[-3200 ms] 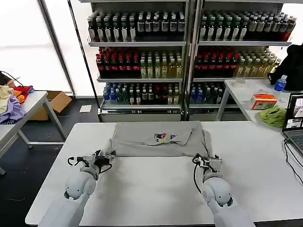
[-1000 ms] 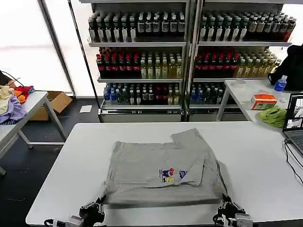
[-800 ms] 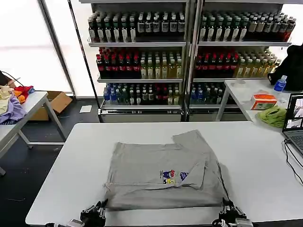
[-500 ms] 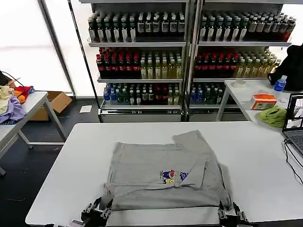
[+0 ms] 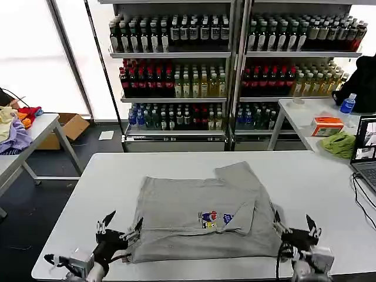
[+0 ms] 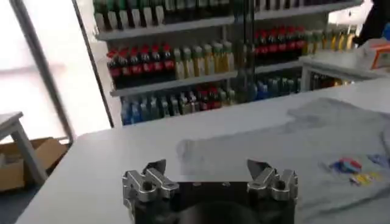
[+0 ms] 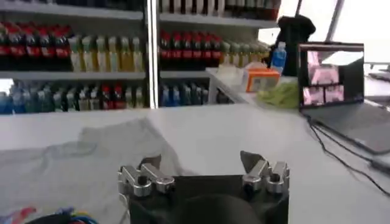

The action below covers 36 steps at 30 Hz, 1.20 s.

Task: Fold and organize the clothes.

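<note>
White table, the work surface. Behind it, shelves of bottled drinks. Side table carrying an orange box, lime-green cloth, water bottle and laptop.

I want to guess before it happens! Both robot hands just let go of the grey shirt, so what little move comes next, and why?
Probably the left gripper and right gripper, both open at the shirt's near corners, should reach for the two far corners, one each, since the shirt isn't a tidy rectangle yet.
</note>
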Motion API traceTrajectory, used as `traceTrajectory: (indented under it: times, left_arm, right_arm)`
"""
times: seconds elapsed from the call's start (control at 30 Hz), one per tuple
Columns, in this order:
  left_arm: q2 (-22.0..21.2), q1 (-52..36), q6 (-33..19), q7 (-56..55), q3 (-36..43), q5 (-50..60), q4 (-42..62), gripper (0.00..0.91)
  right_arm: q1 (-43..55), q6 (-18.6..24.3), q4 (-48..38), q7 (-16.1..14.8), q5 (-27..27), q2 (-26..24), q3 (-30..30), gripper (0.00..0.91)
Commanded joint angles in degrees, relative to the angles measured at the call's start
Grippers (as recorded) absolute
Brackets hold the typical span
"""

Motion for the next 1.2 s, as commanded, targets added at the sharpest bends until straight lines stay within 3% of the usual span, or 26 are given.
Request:
traceTrajectory:
  times: [0.03, 0.1, 0.23, 0.37, 0.47, 0.73, 0.93, 1.2]
  left_arm:
    - [6.84, -21.36, -0.96, 5.70, 1.40, -7.39, 13.75, 0.907]
    - [8.10, -25.04, 0.19, 5.61, 3.52, -11.74, 18.29, 0.907]
    - [8.33, -33.78, 0.25, 5.91, 10.25, -14.25, 25.69, 0.907]
    - [7.57, -43.40, 0.04, 6.56, 17.32, -14.33, 36.35, 0.907]
    - [7.47, -47.78, 0.07, 7.13, 20.76, -16.06, 41.65, 0.907]
    - [5.18, -51.62, -0.62, 7.56, 22.81, -15.38, 50.45, 0.907]
    - [2.98, -54.43, -0.65, 6.94, 23.26, -13.89, 57.28, 0.907]
    - [2.25, -53.97, 2.18, 5.93, 23.60, -12.47, 56.16, 0.907]
  right_arm:
    - [19.08, 1.01, -11.64, -6.78, 4.15, -4.50, -1.10, 0.907]
    - [24.54, 1.56, -16.47, -7.74, 4.64, -5.58, -3.02, 0.907]
    - [31.54, -2.02, -24.70, -9.66, 4.69, -6.72, -9.12, 0.907]
    - [36.56, -2.28, -34.49, -7.37, 4.98, -1.81, -13.85, 0.907]
    - [38.83, -1.97, -39.71, -8.53, 4.51, 0.64, -15.73, 0.907]
    - [46.90, -3.05, -50.01, -10.64, 1.42, 3.43, -19.99, 0.907]
    - [51.70, -3.44, -57.00, -10.07, 1.41, 7.28, -20.37, 0.907]
    - [53.49, -3.45, -62.87, -11.16, -0.52, 10.11, -20.05, 0.907]
